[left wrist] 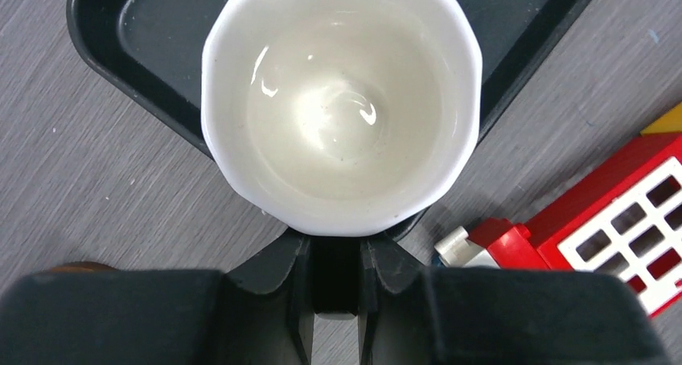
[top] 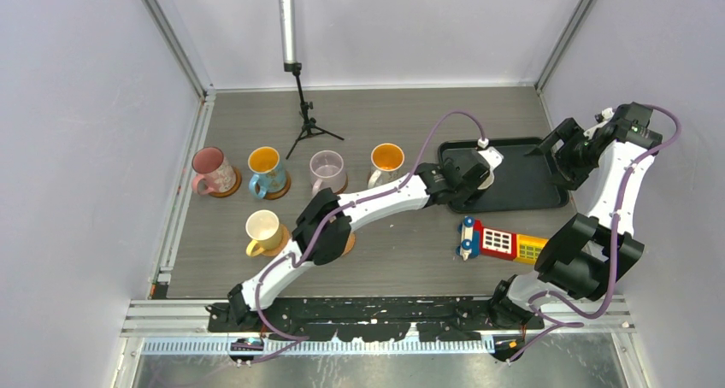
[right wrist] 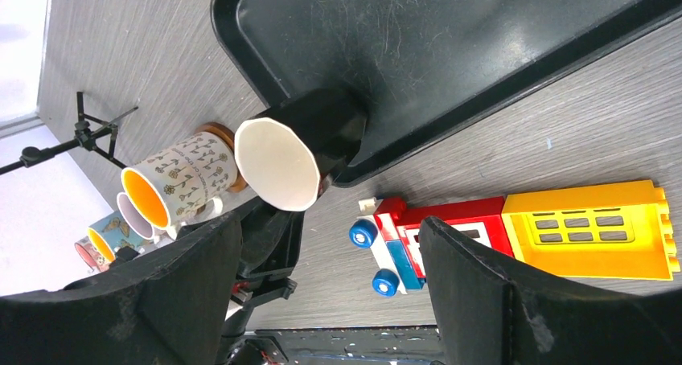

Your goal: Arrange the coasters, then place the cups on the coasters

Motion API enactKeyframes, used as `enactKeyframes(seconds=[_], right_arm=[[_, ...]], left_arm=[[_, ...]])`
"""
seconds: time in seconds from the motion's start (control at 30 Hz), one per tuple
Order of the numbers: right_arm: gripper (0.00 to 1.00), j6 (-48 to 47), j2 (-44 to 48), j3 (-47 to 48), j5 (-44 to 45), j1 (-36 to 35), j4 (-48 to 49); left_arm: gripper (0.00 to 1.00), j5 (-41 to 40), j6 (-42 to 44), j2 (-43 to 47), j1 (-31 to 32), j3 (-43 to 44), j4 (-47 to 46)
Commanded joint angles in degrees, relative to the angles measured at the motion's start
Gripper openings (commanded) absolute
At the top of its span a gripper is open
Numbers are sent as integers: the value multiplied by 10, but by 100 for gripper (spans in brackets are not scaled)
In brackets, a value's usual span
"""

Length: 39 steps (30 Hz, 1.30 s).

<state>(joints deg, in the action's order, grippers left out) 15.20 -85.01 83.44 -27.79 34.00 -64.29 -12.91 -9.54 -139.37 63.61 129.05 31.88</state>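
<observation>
Left gripper (left wrist: pixel 336 248) clamped on black cup (left wrist: pixel 342 108) at the tray (left wrist: pixel 104 27) corner. Right gripper (top: pixel 554 153) wide, holding nothing. Five cups (top: pixel 267 170) sit on coasters (top: pixel 229 189); you have one bare coaster (top: pixel 349 244) to fill.

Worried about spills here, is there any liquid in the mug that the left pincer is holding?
No, the left wrist view looks straight into the mug and its white inside is empty.

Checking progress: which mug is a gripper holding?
The black, white-inside mug, in the left gripper at the tray corner; the other five mugs stand free, further left.
</observation>
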Motion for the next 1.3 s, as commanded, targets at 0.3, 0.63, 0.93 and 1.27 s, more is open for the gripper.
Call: enactKeyframes(seconds=[0.3, 0.63, 0.93, 1.27], right_arm=[[85, -1, 13, -2, -28, 4, 16], [84, 0, 11, -45, -47, -2, 34], [84, 4, 2, -56, -17, -49, 47], [84, 0, -22, -49, 23, -93, 59]], left_arm=[[0, 134, 30, 289, -35, -242, -243], [0, 176, 36, 527, -106, -508, -211], [0, 102, 57, 737, -162, -687, -123], [0, 98, 34, 856, -238, -777, -13]])
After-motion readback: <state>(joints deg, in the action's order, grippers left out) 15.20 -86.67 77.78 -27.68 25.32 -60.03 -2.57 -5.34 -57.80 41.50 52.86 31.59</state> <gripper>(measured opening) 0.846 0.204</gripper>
